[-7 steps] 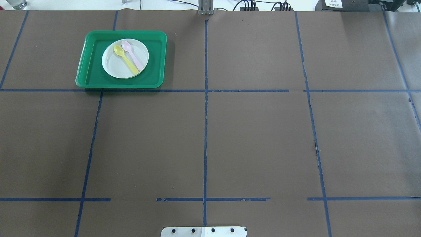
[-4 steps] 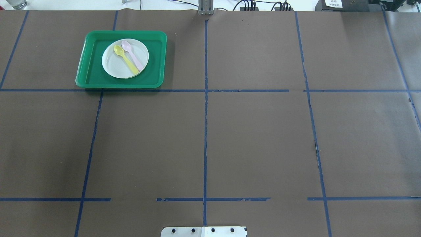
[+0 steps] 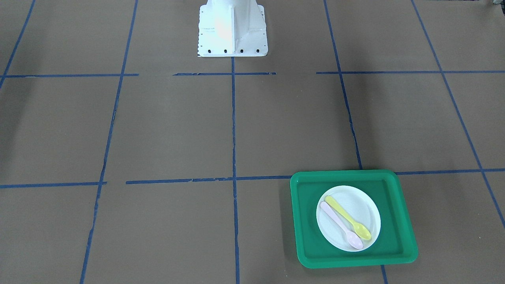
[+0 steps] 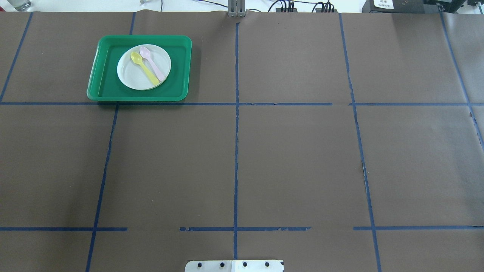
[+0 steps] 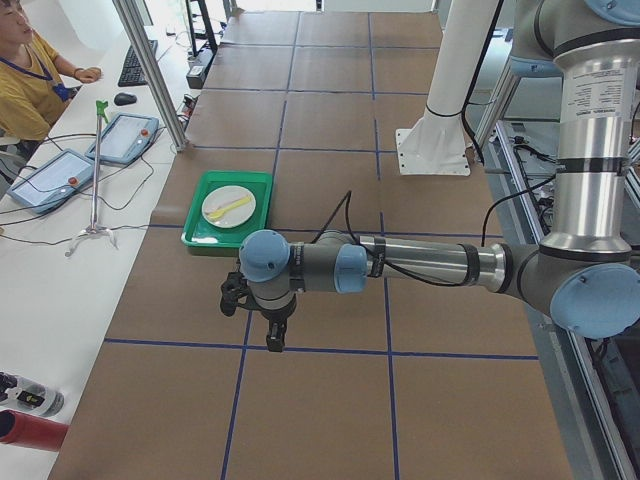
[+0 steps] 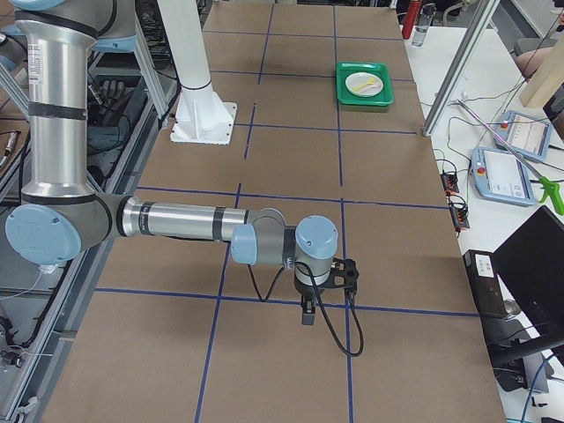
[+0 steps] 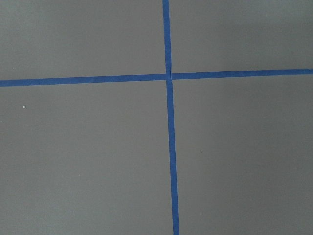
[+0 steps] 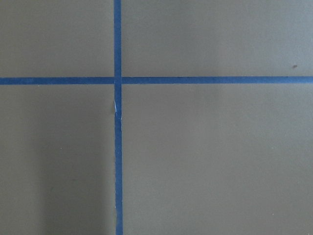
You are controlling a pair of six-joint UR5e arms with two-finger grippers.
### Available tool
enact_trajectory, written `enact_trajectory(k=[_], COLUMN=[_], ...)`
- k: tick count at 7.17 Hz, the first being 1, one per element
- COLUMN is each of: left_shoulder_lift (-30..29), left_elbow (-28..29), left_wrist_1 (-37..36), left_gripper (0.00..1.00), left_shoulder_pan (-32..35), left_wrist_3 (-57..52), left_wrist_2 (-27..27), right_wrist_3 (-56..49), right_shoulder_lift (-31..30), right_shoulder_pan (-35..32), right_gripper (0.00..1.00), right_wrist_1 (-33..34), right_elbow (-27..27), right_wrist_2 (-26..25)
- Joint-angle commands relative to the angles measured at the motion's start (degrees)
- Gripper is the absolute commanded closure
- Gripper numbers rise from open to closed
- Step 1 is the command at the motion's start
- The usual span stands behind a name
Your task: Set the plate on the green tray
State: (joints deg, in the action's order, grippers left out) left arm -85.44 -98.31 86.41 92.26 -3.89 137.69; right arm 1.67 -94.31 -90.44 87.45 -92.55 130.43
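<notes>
Worktop (image 4: 295,158), brown paper, blue tape grid; green tray (image 4: 138,97) at its far left; plate (image 4: 130,77) flat inside tray; left tool (image 5: 275,343), right tool (image 6: 307,315) above bare worktop, opening cannot be told; yellow spoon (image 4: 145,68), pink spoon (image 4: 153,65) on plate.

Two blue tape lines (image 7: 169,147) cross on the brown table cover (image 7: 88,156).
</notes>
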Motion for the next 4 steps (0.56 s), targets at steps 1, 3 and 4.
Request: enact_trajectory(k=[1, 3, 4], left_shoulder_lift=[-0.1, -0.7, -0.9], left_elbow=[0.6, 0.6, -0.2], left_wrist_1=[-0.6, -3.9, -6.7], left_gripper=[0.00, 0.00, 0.00], left_shoulder_pan=[2.3, 5.6, 6.1], left_wrist_3=[0.1, -1.1, -1.7], left_wrist_2=[-0.7, -0.8, -0.8], right_wrist_3=[0.0, 0.0, 0.0], right_shoulder_lift=[0.0, 0.0, 0.0], right_shoulder_pan=[0.0, 0.0, 0.0], right_gripper=[0.00, 0.00, 0.00], right_wrist_1=[0.0, 0.0, 0.0], right_elbow=[0.0, 0.0, 0.0], right_wrist_2=[0.0, 0.0, 0.0])
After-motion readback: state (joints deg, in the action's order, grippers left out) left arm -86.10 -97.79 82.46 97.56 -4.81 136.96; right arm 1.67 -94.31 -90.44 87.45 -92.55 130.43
